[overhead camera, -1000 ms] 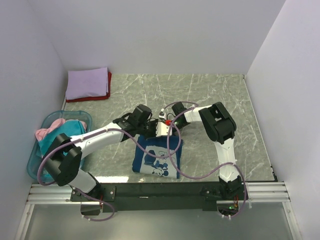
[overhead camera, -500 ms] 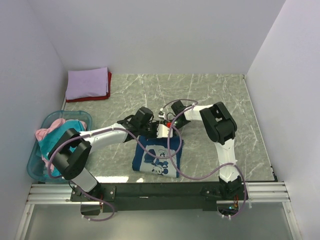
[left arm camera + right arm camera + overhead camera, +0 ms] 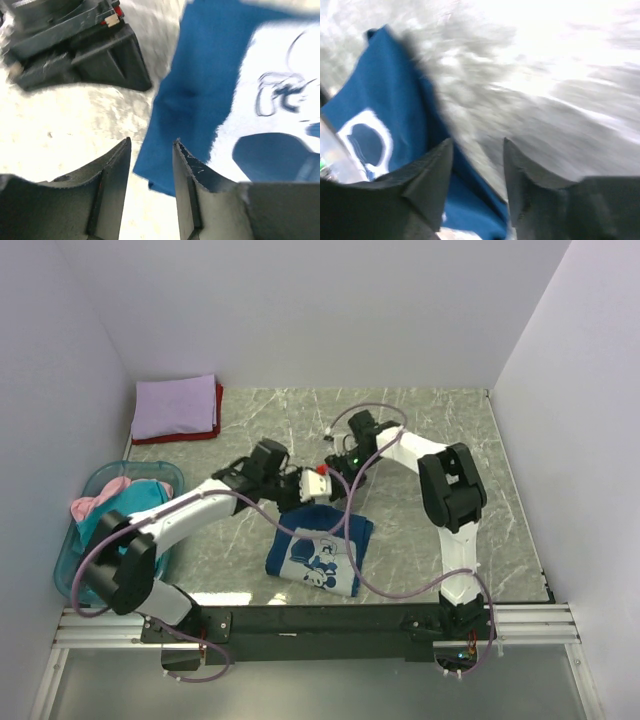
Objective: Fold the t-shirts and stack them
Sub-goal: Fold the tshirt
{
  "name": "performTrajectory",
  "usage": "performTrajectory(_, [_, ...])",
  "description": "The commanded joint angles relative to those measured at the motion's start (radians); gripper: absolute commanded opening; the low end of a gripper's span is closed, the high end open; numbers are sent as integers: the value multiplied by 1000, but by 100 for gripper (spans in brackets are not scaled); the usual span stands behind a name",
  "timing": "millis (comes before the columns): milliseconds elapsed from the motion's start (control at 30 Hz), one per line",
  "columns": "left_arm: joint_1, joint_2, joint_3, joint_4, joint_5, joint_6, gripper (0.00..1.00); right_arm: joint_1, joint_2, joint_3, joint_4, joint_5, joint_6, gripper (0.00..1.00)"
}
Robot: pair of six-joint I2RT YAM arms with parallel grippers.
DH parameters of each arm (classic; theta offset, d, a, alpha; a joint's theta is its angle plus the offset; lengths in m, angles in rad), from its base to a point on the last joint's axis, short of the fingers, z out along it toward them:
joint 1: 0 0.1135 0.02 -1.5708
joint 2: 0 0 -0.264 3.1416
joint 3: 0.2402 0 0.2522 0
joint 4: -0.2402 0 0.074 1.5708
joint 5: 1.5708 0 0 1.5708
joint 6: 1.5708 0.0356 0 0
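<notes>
A folded dark blue t-shirt [image 3: 320, 555] with a white printed picture lies flat on the marble table near the front middle. My left gripper [image 3: 308, 488] hovers just behind its far left edge, open and holding nothing; in the left wrist view the gripper [image 3: 151, 150] sits over the shirt's corner [image 3: 210, 85]. My right gripper [image 3: 333, 468] is beside it, further back, also open and holding nothing. Its wrist view shows the gripper [image 3: 476, 145] above the shirt's edge [image 3: 375, 100]. A lavender t-shirt [image 3: 177, 406] lies folded on a red one [image 3: 218, 412] at the back left.
A translucent blue basket [image 3: 68, 575] stands at the left edge, holding a teal shirt [image 3: 140, 498] and a pink one [image 3: 95, 504]. White walls close in the table [image 3: 440, 440] on three sides. The right gripper's dark body [image 3: 75, 55] shows close by in the left wrist view.
Both grippers have opened near the blue shirt's far edge. They have drawn back from it, the right one farthest. The shirt now lies flat on its own.
</notes>
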Motion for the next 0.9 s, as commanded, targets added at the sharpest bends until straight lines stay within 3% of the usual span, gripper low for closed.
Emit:
performTrajectory(0, [65,-83,124,-186,199,-169,43,-93,-91,113,-110,157,-94,53])
performTrajectory(33, [107,-83,135,-217,228,-211,43,-113,-98,130,-126,160,-102,58])
performTrajectory(200, [255,-22,155,-257,348,-479,45,-229,-173,133,-227,91,-134,59])
performTrajectory(433, [401,167,216,-200,410,-739,49,-241,-331,-138,-143,-24,-117,64])
performTrajectory(533, [421,254,236,-173,433,-838,52,-227,-322,-206,-74,-72,-96,71])
performTrajectory(867, [422,429,253,-116,424,-912,54,-181,-239,-284,38,-95,-79,72])
